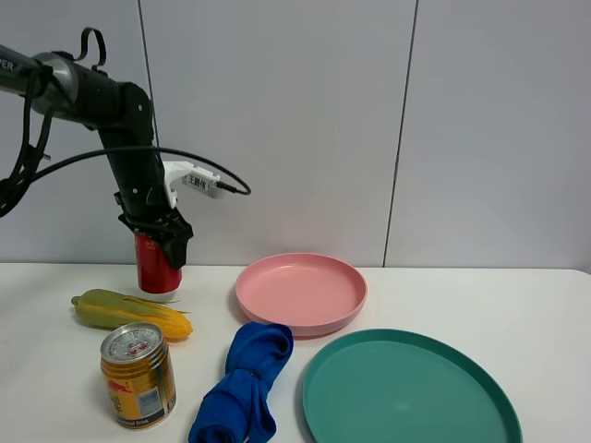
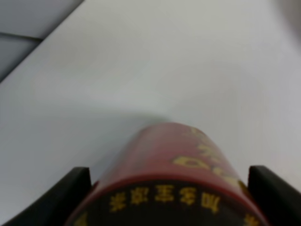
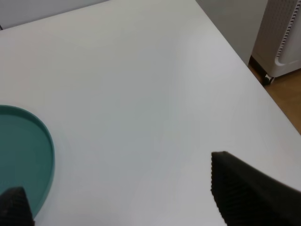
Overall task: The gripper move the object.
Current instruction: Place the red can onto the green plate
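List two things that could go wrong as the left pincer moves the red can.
The left pincer brackets the red can only near its top, so the tall can might tilt or slip. The corn lies close in front and the pink plate beside; a low carry could knock them.

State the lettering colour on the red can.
Gold; red can shows best in left wrist view.
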